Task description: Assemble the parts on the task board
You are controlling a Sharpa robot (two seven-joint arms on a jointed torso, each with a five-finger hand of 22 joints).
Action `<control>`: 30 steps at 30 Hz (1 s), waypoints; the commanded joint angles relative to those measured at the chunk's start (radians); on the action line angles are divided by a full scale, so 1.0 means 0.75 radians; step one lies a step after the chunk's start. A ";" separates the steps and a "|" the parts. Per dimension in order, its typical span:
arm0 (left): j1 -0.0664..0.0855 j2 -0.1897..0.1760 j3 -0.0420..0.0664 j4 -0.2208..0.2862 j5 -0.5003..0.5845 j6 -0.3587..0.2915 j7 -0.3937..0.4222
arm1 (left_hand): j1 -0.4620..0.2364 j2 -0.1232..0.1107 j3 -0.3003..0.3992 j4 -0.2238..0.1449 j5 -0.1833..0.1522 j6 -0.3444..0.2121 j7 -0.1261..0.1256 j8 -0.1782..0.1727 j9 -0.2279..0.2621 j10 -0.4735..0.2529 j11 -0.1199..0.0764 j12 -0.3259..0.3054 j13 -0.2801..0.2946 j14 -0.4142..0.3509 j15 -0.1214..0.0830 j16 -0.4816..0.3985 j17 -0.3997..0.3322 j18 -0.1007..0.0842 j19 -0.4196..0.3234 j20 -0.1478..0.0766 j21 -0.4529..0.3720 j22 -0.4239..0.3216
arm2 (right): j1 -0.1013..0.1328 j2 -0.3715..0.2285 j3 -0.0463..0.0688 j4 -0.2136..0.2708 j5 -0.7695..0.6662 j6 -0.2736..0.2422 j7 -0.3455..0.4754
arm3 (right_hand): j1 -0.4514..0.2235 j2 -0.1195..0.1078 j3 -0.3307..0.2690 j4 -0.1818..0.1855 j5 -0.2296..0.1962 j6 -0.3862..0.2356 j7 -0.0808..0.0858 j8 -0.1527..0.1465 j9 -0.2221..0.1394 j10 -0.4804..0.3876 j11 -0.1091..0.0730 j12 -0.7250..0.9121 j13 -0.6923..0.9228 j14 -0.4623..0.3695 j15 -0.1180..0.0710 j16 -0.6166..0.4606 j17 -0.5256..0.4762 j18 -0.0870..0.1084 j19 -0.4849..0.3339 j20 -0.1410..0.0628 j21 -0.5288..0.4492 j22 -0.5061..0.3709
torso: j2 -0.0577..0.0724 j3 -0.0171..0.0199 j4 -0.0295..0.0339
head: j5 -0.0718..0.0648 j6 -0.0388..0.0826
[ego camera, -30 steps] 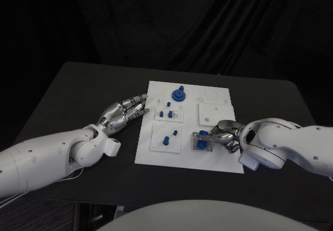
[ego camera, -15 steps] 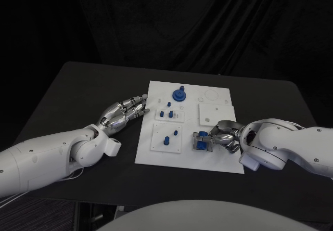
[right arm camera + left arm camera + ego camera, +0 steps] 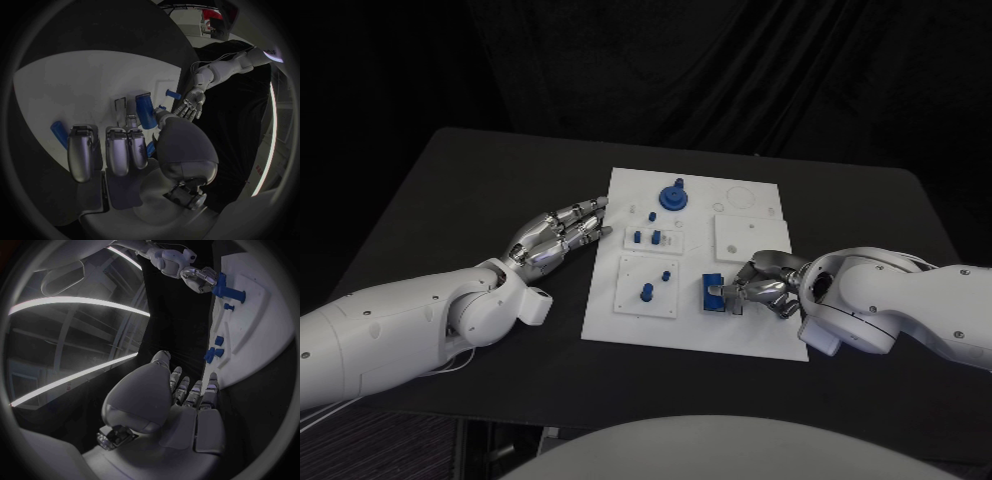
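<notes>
Black table (image 3: pixel 473 190): a dark matte top seen from the head view, with black curtains hanging behind it.
Task board (image 3: pixel 747 335): a white plate lying flat in the middle of the table, with raised square panels on it.
Parts: small blue pieces on the board; a round knob (image 3: pixel 674 197) near the far edge, short pegs (image 3: pixel 645 237) below it, and two pegs (image 3: pixel 646 293) on a nearer panel.
Left hand (image 3: pixel 560 232): head view shows it above the table at the board's left edge, fingers extended and slightly apart, fingertips above the rim, holding nothing.
Right hand (image 3: pixel 764 287): at the board's near right part, fingers curled around a blue block (image 3: pixel 715 293) that sits on the board.
Left wrist view: the left hand (image 3: pixel 187 395) is held in the air beside the board (image 3: pixel 262 340); the right hand (image 3: pixel 199 279) holds the blue block (image 3: pixel 226 289) across from it.
Right wrist view: the fingers (image 3: pixel 115 150) press down over the board (image 3: pixel 75 85), with a blue part (image 3: pixel 145 112) just beyond them; whether they touch it I cannot tell.
</notes>
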 commanded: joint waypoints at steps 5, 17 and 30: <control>-0.004 0.003 0.001 0.000 0.003 0.024 0.023 | 0.008 0.001 0.010 0.003 -0.003 0.003 0.015 0.007 0.002 0.001 -0.003 0.005 0.001 0.001 0.011 0.007 0.001 -0.018 0.005 0.008 0.004 -0.003 | -0.004 0.003 0.000 0.005 -0.009 0.023 0.006 | -0.011 -0.002 -0.019 0.007 0.008 -0.008 -0.008 0.010 0.008 0.139 0.000 0.003 0.351 0.134 0.006 -0.002 0.337 -0.015 0.108 0.007 -0.009 0.329 | 0.000 0.0000 -0.0005 | 0.004 0.000; -0.009 0.004 0.001 -0.004 0.003 0.027 0.021 | 0.007 0.001 0.012 0.004 -0.003 0.014 0.022 0.009 0.003 0.000 -0.005 0.005 0.001 0.001 0.013 0.008 0.001 -0.020 0.005 0.008 0.004 -0.003 | -0.004 -0.001 0.000 0.004 -0.010 0.018 0.008 | -0.061 -0.003 -0.070 0.026 0.007 -0.033 -0.005 0.029 0.025 0.139 0.002 0.003 0.351 0.133 0.007 -0.003 0.333 -0.014 0.106 0.007 -0.013 0.327 | 0.000 -0.0004 0.0009 | 0.006 0.000; -0.021 -0.006 0.001 0.003 0.003 0.025 0.028 | 0.007 0.002 0.014 0.004 -0.002 0.020 0.023 0.011 0.004 0.001 -0.006 0.005 0.001 0.002 0.013 0.009 0.001 -0.021 0.006 0.008 0.005 -0.002 | -0.003 -0.079 0.000 0.086 -0.223 -0.219 0.242 | 0.063 -0.020 -0.115 -0.045 0.008 -0.078 -0.007 0.080 0.064 0.139 0.000 0.003 0.351 0.137 0.005 0.004 0.351 -0.019 0.118 0.004 0.007 0.335 | 0.000 -0.0004 0.0008 | 0.015 0.000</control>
